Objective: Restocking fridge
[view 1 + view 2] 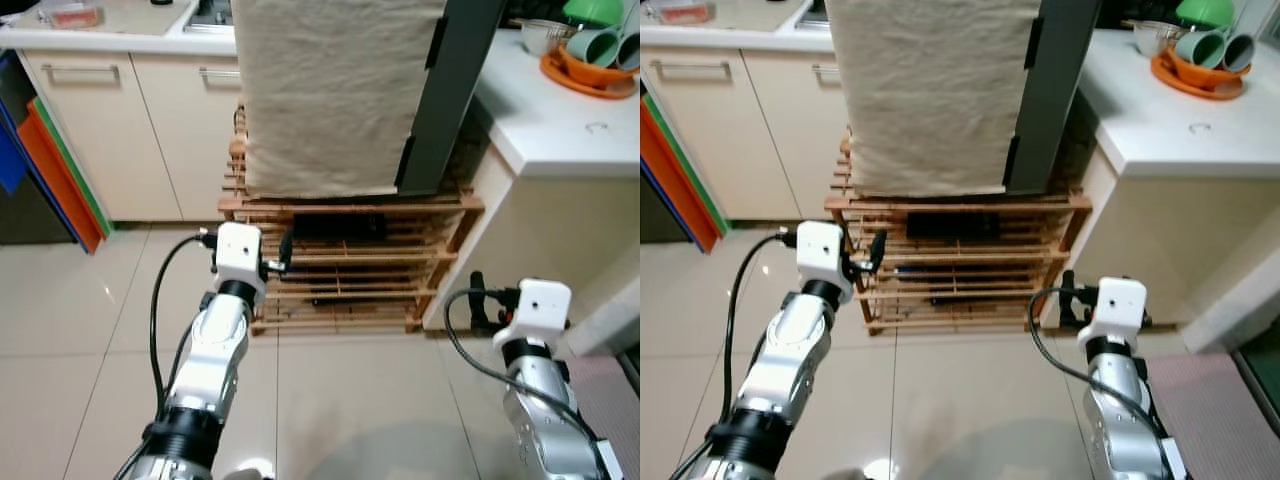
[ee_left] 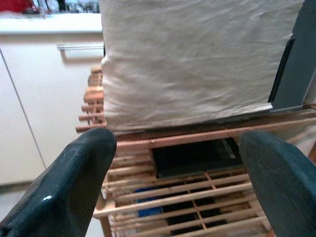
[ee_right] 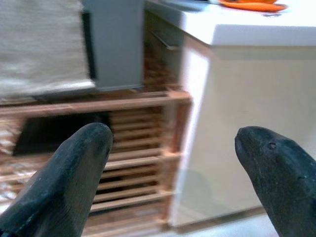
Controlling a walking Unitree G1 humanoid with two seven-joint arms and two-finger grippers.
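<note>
Honestly, the main worry from here is the cloth (image 1: 335, 90) draped over the small fridge (image 1: 455, 90): it hides the front, so I can't see a handle or which side the door opens on, and a blind reach could snag the fabric and drag it, or shove the fridge on the slatted wooden rack (image 1: 350, 270) it stands on. I also have nothing in either gripper to stock it with, so I judge we're at the very start, squaring up. To the right of the fridge the white counter (image 1: 560, 130) sticks out, with an orange tray of cups (image 1: 590, 55) on it; a wide swing of my right arm could clip that corner.

The left gripper (image 2: 180, 182) is held out in front of the rack's upper shelf, below the fridge and towards its left side, forearm angled up and forward. Its fingers (image 2: 74, 182) are spread wide with nothing between them.

The right gripper (image 3: 175, 173) is lower and further back from the fridge, down by the rack's right leg and the counter's side panel. It is likewise splayed and empty, pointing at the gap between rack and counter.
</note>
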